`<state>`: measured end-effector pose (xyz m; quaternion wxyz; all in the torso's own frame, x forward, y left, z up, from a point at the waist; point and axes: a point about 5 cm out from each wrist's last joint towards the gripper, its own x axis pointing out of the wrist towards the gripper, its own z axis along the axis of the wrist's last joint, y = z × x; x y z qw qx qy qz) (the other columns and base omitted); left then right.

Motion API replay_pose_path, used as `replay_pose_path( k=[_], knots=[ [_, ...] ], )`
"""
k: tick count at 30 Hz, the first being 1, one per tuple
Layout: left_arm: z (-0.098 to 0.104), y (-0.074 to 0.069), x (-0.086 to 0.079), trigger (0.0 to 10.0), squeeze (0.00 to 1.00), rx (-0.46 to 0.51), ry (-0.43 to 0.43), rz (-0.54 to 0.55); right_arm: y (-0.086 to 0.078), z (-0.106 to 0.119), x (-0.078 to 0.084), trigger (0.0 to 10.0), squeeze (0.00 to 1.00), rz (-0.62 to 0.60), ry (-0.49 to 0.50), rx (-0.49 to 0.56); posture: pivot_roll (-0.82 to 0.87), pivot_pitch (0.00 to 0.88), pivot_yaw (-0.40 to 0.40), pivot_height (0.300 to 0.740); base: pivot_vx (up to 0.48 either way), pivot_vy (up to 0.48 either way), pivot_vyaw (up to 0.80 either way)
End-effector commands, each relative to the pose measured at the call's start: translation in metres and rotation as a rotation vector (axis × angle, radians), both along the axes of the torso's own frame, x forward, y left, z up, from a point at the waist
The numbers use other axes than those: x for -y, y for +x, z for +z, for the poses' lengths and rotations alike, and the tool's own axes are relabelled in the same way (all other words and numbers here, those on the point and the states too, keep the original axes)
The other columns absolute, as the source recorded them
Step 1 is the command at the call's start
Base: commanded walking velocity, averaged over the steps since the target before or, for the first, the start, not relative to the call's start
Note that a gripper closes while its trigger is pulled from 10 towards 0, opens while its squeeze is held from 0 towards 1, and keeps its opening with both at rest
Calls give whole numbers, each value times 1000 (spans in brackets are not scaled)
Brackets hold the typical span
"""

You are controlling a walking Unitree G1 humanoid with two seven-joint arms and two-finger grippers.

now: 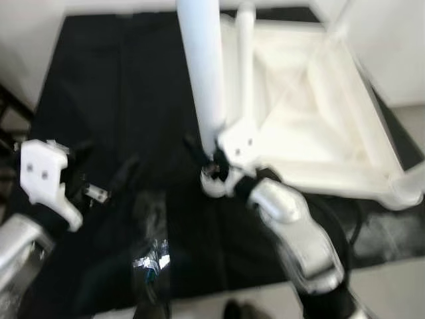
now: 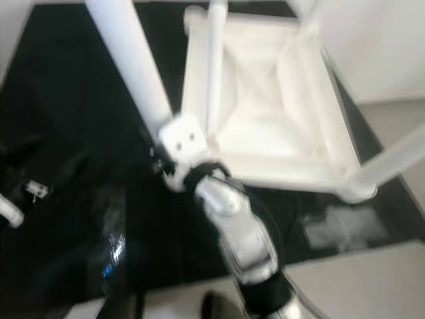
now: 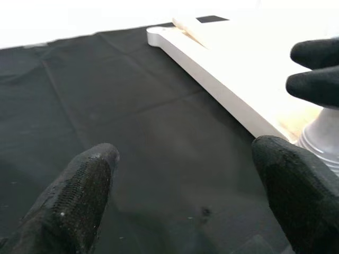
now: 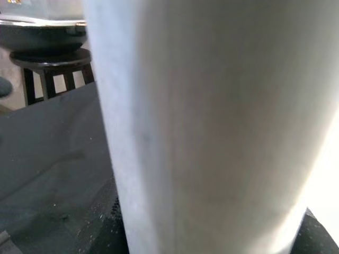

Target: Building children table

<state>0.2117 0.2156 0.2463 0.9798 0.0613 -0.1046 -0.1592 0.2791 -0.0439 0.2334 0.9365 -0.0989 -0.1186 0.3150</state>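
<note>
Over on the robot's left, the left gripper (image 1: 86,183) hung low above the black cloth (image 1: 119,100) with its two fingers (image 3: 79,196) spread wide and nothing between them; to my eye it was simply waiting its turn, kept near in case a second hold was needed. A small crinkled plastic bag (image 1: 151,256), perhaps for the fittings, lay on the cloth a little in front of the robot, though it was too blurred for me to tell what was inside.

Moving toward the middle, the right gripper (image 1: 214,158) was closed around the lower end of a white table leg (image 1: 202,66), which rose tall and slightly tilted. I judged it was gripped near the base so the end could be steered into its socket. The foot of the leg sat on the near left corner of the upturned white table frame (image 1: 312,100).

That frame lay upside down on the cloth to the right, presumably so the leg sockets faced up. One leg (image 2: 392,163) already stuck out from its right front corner. The cloth probably protected the floor and paint.
</note>
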Motion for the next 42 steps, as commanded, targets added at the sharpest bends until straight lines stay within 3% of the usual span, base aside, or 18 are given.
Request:
replay_pose_path(
  k=[1, 6, 9, 14, 15, 19, 22, 25, 34, 42],
  knots=[
    [-2, -2, 1, 10000, 0, -13, 13, -14, 6, -51, 8, 10000, 0, -68, -80, -258, 49, 319, -42, 740, 0, 0, 0],
    [-3, -1, 1, 10000, 0, -12, 14, -14, 8, -43, 9, 10000, 0, -90, -44, -243, 50, 319, -41, 740, 0, 0, 0],
    [-2, 0, 1, 10000, 0, -8, 14, -15, 9, -32, 4, 10000, 0, 74, 34, -268, 49, 323, -42, 740, 0, 0, 0],
    [-1, 0, 2, 10000, 0, -5, 11, -14, 11, -23, 4, 10000, 0, 189, 61, -284, 48, 326, -45, 740, 0, 0, 0],
    [0, 0, 3, 10000, 0, 0, 2, -13, 18, -9, 14, 10000, 0, 431, -13, -234, 50, 329, -46, 740, 0, 0, 0],
    [0, 0, 3, 10000, 0, 2, -2, -12, 25, 0, 25, 10000, 0, 576, -95, -180, 59, 337, -49, 740, 0, 0, 0],
    [3, -3, 2, 10000, 0, 7, -8, -8, 43, 8, 35, 10000, 0, 731, -267, -108, 69, 353, -50, 740, 0, 0, 0],
    [5, -6, 2, 10000, 0, 12, -12, -3, 48, 14, 33, 10000, 0, 859, -321, -97, 89, 375, -53, 740, 0, 0, 0],
    [10, -10, 0, 10000, 0, 14, -21, 1, 64, 40, 26, 10000, 0, 1002, -234, -120, 100, 395, -53, 740, 0, 0, 0],
    [10, -10, 0, 10000, 0, 14, -21, 1, 64, 40, 26, 10000, 0, 1002, -234, -120, 100, 395, -53, 740, 0, 0, 0]
  ],
)
